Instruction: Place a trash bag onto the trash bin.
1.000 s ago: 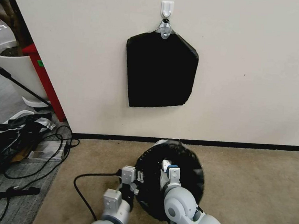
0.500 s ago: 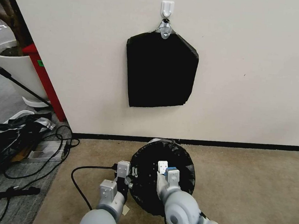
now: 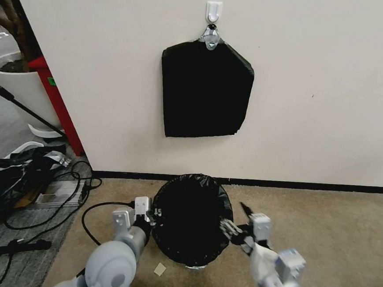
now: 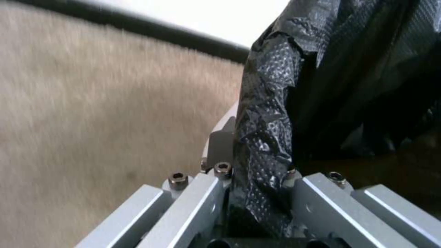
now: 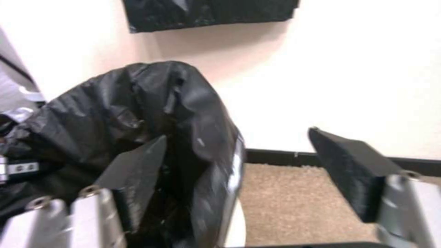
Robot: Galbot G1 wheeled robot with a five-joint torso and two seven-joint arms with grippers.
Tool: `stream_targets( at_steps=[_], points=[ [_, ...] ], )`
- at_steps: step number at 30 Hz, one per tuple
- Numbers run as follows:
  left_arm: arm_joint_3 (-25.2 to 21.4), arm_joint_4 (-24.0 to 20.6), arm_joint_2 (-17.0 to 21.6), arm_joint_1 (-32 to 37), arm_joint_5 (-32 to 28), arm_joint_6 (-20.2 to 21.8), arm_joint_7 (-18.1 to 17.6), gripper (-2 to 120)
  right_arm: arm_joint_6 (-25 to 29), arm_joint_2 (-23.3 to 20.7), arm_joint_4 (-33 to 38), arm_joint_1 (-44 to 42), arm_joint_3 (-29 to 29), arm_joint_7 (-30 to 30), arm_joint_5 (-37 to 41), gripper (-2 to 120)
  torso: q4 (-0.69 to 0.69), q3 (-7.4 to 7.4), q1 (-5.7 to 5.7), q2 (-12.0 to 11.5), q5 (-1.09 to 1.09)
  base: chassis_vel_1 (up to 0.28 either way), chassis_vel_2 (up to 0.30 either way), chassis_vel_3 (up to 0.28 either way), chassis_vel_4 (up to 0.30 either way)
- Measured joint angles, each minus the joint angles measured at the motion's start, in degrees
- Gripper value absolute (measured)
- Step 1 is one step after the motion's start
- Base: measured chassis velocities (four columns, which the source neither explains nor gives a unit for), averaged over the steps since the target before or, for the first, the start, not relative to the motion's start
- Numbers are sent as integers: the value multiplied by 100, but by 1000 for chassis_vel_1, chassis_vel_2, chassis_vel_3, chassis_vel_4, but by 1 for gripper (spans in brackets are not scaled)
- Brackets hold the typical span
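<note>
The trash bag [image 3: 190,218] is glossy black film, draped over the trash bin and hanging down its walls. The trash bin's white rim [image 4: 226,119] shows beside the film, as does its rim [image 5: 235,220] in the right wrist view. My left gripper [image 3: 153,212] is at the bin's left rim. In its wrist view the left gripper [image 4: 255,165] is shut on a bunched fold of the trash bag [image 4: 266,137]. My right gripper [image 3: 237,218] is at the bin's right side, open. One of its fingers [image 5: 137,168] is inside the trash bag [image 5: 137,103]; the other is outside.
A flat black pack [image 3: 205,91] hangs from a wall hook above the bin. A heap with cables [image 3: 25,179], a white planter [image 3: 19,81] and a red post [image 3: 57,102] stand left. A black cable [image 3: 89,215] loops on the carpet beside my left arm. Open carpet lies to the right.
Both arms have spread apart. The right gripper left the bag's mouth, moved to the right side and opened. The bag's rim shifted left and now sits lower around the bin.
</note>
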Motion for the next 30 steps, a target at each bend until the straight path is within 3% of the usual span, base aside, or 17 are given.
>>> stream_targets(
  at_steps=[5, 14, 23, 30],
  points=[
    [7, 370, -95, -215, -589, 166, -242, 2, 25, 238, 10, 86, 39, -1, -13, 100, 2, 0, 0, 0, 1, 0, 0, 0, 0],
    [163, 663, -139, -428, -856, 387, -339, 6, 90, 487, -50, -84, 69, -1, -145, 100, 1, 1, 0, 0, 0, 0, 0, 0, 0],
    [276, 942, -271, -615, -867, 436, -390, 39, 92, 657, -168, -32, 8, -22, -211, 100, 1, 1, 0, 0, 0, 0, 0, 0, 0],
    [194, 754, -136, -542, -678, 429, -255, 63, 98, 651, -188, 61, 26, -27, -194, 100, 1, 1, 0, 0, 0, 0, 0, 0, 0]
  ],
)
